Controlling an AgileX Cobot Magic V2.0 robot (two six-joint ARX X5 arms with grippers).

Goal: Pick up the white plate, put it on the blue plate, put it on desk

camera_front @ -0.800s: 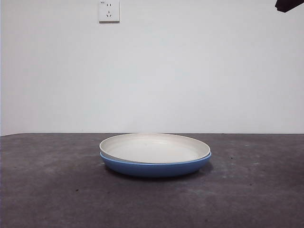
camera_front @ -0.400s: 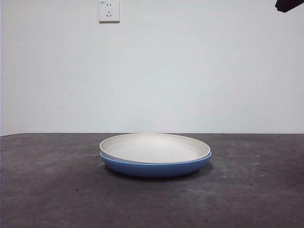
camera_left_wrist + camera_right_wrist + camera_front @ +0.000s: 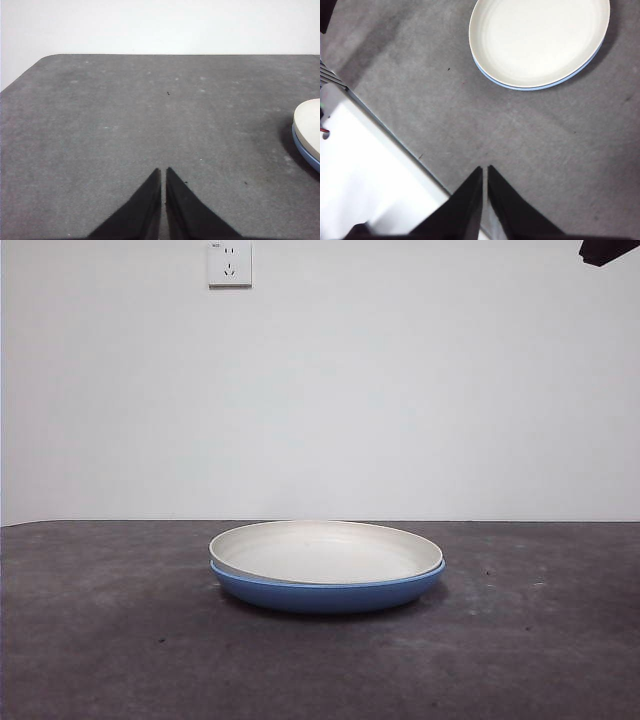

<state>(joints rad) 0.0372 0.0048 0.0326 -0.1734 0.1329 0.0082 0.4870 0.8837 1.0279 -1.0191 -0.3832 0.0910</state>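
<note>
The white plate [image 3: 325,551] rests nested inside the blue plate [image 3: 325,593] at the middle of the desk [image 3: 110,640]. The right wrist view looks down on the white plate [image 3: 540,40] with the blue plate's rim [image 3: 540,88] showing along one side. An edge of the white plate [image 3: 309,125] and blue plate [image 3: 303,151] shows in the left wrist view. My left gripper [image 3: 162,172] is shut and empty, low over bare desk away from the plates. My right gripper [image 3: 484,171] is shut and empty, high above the desk's edge; an arm shows as a black tip [image 3: 607,250] at a top corner.
A white wall with a socket [image 3: 229,262] stands behind the desk. The desk's edge [image 3: 395,140] runs diagonally through the right wrist view, with white floor beyond it.
</note>
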